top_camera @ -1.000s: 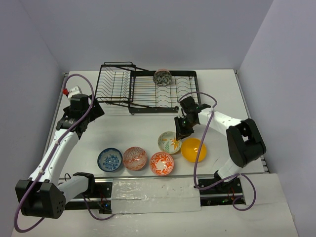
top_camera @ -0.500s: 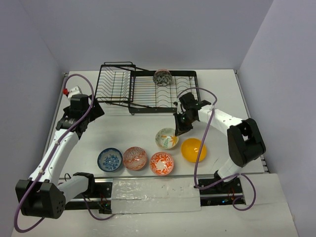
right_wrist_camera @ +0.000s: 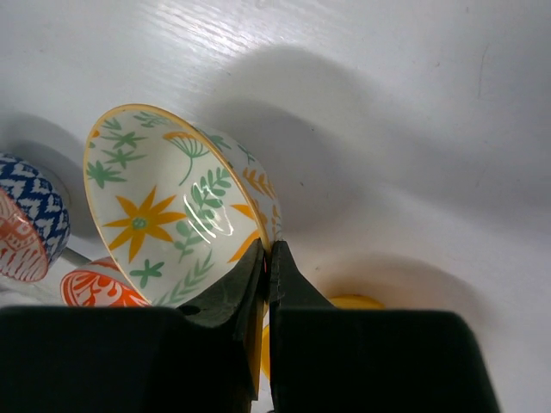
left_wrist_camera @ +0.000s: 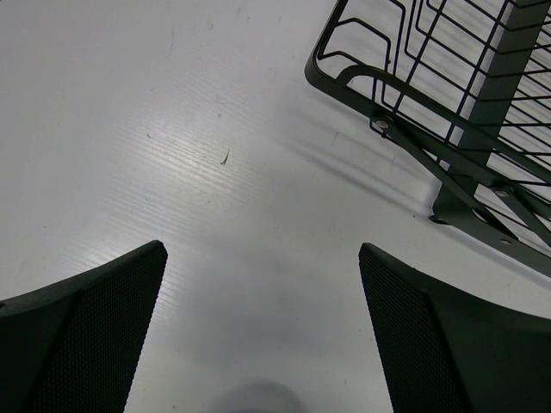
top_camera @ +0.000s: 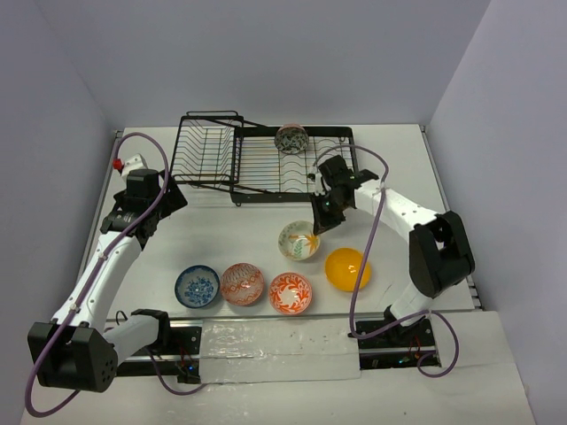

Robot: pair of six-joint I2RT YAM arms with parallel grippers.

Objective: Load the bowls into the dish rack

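Jaws of the right gripper (right_wrist_camera: 269, 249) pinch the rim of the tilted white leaf-patterned bowl (right_wrist_camera: 164, 215) near the black wire dish rack (top_camera: 266, 168); left gripper (left_wrist_camera: 260, 249) gapes wide beside it.

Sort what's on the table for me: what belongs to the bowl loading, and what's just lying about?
Job:
dish rack
grey-black bowl, in it
leaf bowl, in the right gripper
orange-yellow bowl
floral bowl
pink-red bowl
blue bowl

Lying about:
pale sheet, near edge
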